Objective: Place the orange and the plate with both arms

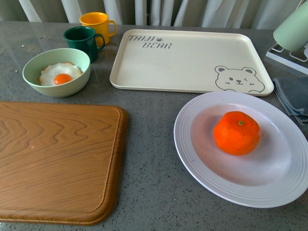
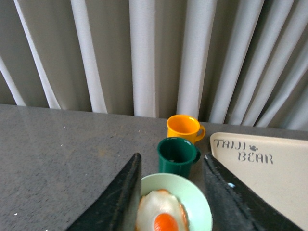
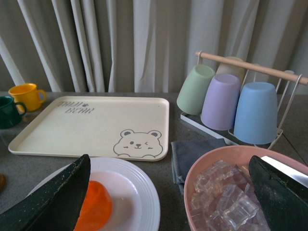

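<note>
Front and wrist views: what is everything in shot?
plate: one, white, near right
orange: one, orange, on plate
tray: one, cream, behind plate
bowl: one, pale green, far left, holds egg
green mug: one, dark green, behind bowl
yellow mug: one, yellow, behind green mug
cutting board: one, wooden, near left
cloth: one, grey, beside tray
cups: at least three, green, purple, blue, on rack
ice bowl: one, pink, beside plate
left end effector: one, black, open
right end effector: one, black, open
</note>
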`<action>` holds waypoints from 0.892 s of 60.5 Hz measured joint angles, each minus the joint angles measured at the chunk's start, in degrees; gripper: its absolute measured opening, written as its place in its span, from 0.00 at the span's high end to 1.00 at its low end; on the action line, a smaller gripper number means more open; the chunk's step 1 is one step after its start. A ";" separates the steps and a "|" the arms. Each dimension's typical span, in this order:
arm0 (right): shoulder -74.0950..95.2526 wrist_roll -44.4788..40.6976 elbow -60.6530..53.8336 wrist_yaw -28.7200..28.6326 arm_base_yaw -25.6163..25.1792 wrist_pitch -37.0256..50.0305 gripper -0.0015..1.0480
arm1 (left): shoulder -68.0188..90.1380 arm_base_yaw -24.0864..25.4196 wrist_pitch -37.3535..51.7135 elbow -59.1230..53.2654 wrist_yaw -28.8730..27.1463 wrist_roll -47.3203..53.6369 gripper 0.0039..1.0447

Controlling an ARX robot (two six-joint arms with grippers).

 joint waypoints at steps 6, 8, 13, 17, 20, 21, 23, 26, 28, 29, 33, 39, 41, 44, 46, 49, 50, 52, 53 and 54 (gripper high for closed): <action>0.00 0.00 0.00 0.00 0.00 0.00 0.09 | -3.85 1.90 0.09 -5.18 1.68 1.16 0.81; 0.00 0.00 0.00 0.00 0.02 0.00 0.09 | -5.40 2.56 0.09 -6.91 2.34 1.36 0.87; 0.00 0.00 0.00 0.00 0.00 0.00 0.09 | -9.73 3.89 -0.11 -10.58 4.04 1.77 0.99; 0.00 0.00 0.00 0.00 0.00 0.00 0.09 | -13.33 5.14 -0.98 -13.25 5.14 1.79 0.99; 0.00 0.00 0.00 0.00 0.02 0.00 0.09 | -15.34 5.97 -1.46 -15.04 5.57 1.84 0.99; 0.00 0.00 0.00 0.00 0.02 0.00 0.09 | -15.50 6.27 0.15 -16.17 5.95 1.86 0.99; 0.00 0.00 0.00 -0.02 0.02 0.00 0.09 | -16.17 6.84 0.98 -17.86 6.60 1.90 0.99; 0.00 0.00 0.00 0.00 0.00 0.00 0.09 | -18.23 7.41 -0.15 -19.69 7.19 1.97 0.99; 0.00 0.00 0.00 0.00 0.00 0.00 0.09 | -19.47 7.65 -0.98 -20.15 7.63 1.99 0.99; 0.00 0.00 0.00 0.00 0.02 0.00 0.09 | -20.39 7.80 -1.55 -20.46 7.85 1.99 0.99; 0.00 0.00 0.00 0.00 0.02 0.00 0.09 | -23.85 8.44 -3.69 -21.49 8.28 2.01 0.99; 0.00 0.00 0.00 0.00 0.02 0.02 0.09 | -28.00 11.72 -6.69 -22.60 12.20 2.05 0.99; 0.00 0.00 0.00 0.02 0.02 0.00 0.09 | -29.75 12.55 -8.11 -22.99 12.26 2.03 0.99; 0.00 0.00 0.00 0.00 0.02 0.00 0.09 | -32.04 12.85 -9.90 -23.50 12.33 2.03 0.99; 0.00 0.00 0.00 0.00 0.02 0.00 0.09 | -33.55 12.87 -11.08 -23.78 12.50 2.03 0.99; 0.00 0.00 0.00 -0.02 0.00 0.00 0.09 | -35.87 12.87 -12.96 -24.17 12.72 2.03 0.99; 0.00 0.00 0.00 0.00 0.00 0.00 0.09 | -36.81 12.87 -13.70 -24.35 12.70 2.03 0.99; 0.00 0.00 0.00 0.00 0.02 0.00 0.09 | -38.64 12.87 -15.26 -24.63 12.70 2.03 0.99; 0.00 -0.02 0.00 0.00 0.02 0.00 0.09 | -39.95 12.87 -16.41 -24.76 12.70 2.03 0.99; 0.00 0.00 0.00 0.00 0.00 0.00 0.09 | -40.87 12.90 -17.20 -24.85 12.68 2.03 0.99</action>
